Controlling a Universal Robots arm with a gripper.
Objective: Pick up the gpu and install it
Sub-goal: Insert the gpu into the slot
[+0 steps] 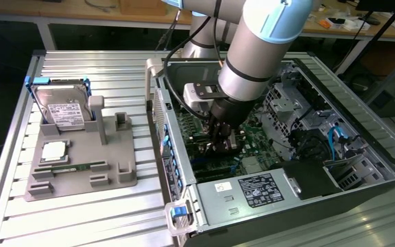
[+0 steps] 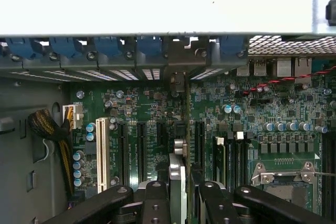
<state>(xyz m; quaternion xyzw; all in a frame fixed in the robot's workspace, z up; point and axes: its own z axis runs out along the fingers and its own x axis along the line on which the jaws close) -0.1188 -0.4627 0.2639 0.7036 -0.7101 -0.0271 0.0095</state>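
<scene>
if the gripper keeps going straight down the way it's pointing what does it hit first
Probably the motherboard: the gripper, shut on the gpu held edge-on, points at its expansion slots. The card's edge would likely touch first; depth is unclear.

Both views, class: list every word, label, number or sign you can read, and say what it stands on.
No text reads clearly enough to quote.
Hard drive: white label, print too small.
Power supply: white label with rows of print and marks, too small.
Small white sticker beside that label: unreadable.
Motherboard: tiny white markings beside the slots, too blurred.
Processor on the grey tray: no legible marking.
</scene>
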